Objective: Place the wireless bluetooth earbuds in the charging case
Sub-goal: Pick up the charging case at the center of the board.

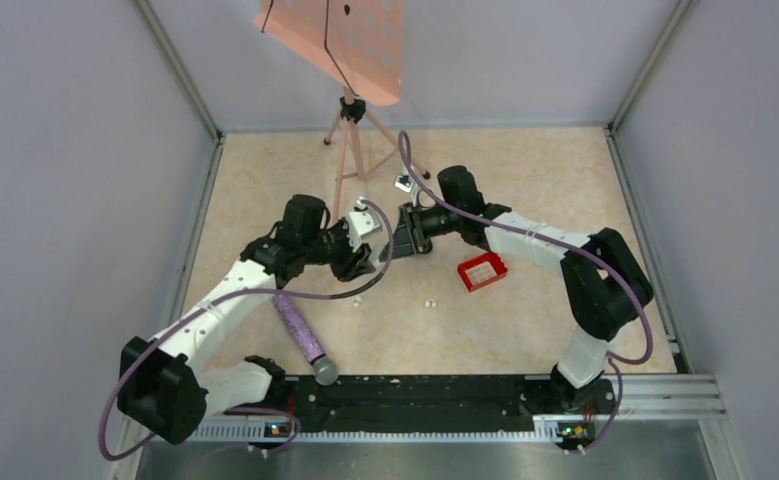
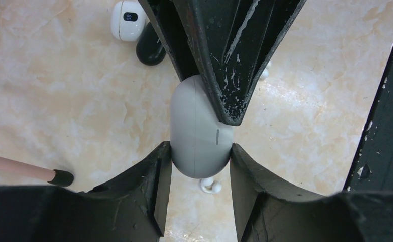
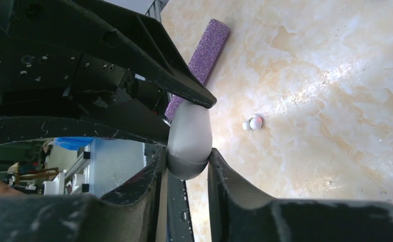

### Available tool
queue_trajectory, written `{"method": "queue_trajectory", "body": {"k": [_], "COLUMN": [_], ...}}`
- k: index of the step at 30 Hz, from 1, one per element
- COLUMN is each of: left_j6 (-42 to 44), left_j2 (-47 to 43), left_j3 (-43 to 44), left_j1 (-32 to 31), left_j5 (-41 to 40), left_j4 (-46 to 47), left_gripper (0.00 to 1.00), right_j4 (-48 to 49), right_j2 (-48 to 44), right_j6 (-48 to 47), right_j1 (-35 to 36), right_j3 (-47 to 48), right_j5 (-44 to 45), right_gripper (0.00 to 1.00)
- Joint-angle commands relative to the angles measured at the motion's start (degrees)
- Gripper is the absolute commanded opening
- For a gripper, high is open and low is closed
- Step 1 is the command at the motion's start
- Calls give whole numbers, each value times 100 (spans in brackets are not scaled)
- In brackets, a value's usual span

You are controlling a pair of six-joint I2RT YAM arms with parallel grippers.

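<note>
Jaws from both arms meet above the middle of the counter (image 1: 525, 330), left jaws and right jaws alike clamped tight on the one white charging case (image 2: 197, 131), held clear of the surface. Two loose earbuds (image 1: 430, 302) lie toward the near edge, one close to the purple microphone (image 1: 298, 330).

The top view looks steeply down from above the near edge over the whole table (image 1: 545, 190). The wrist views sit close behind the left end effector (image 2: 200, 151) and right end effector (image 3: 186, 154), facing each other; both show the charging case (image 2: 197, 121).
</note>
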Motion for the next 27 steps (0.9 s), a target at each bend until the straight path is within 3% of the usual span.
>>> {"method": "queue_trajectory", "body": {"k": [1, 5, 6, 9, 11, 13, 17, 20, 23, 27], "left_j6": [186, 179, 138, -274, -734, -1305, -2767, -4440, -5270, -5835], "left_j2": [-162, -162, -155, -178, -243, -356, -534, -506, -186, 216], "left_j3": [230, 212, 208, 214, 282, 357, 450, 182, 317, 774], "left_j1": [-69, -81, -80, -74, -69, 39, 513, 752, 778, 831], "left_j5": [93, 48, 4, -332, -666, -510, 942, 2145, 2607, 2873], "left_j4": [236, 293, 319, 469, 534, 653, 1361, 3269, 4356, 5046], "left_gripper": [0, 0, 6, 45, 60, 68, 73, 73, 71, 66], "right_j4": [312, 634, 646, 647, 695, 967, 943, 412, 76, -12], "right_j2": [25, -29, -41, -181, -426, -781, -1642, -1901, -2084, -2187], "right_j6": [-80, 5, -8, -101, -166, -107, -389, -781, -1160, -1355], "right_j1": [66, 69, 65, 2, -115, -343, -471, -447, -445, -450], "right_j3": [226, 136, 129, 92, 40, -96, -23, 417, 714, 891], "right_j5": [-114, -185, -183, -188, -206, -124, 350, 313, 480, 686], "right_gripper": [18, 0, 0, 0, 0, 0, 0, 0, 0, 0]}}
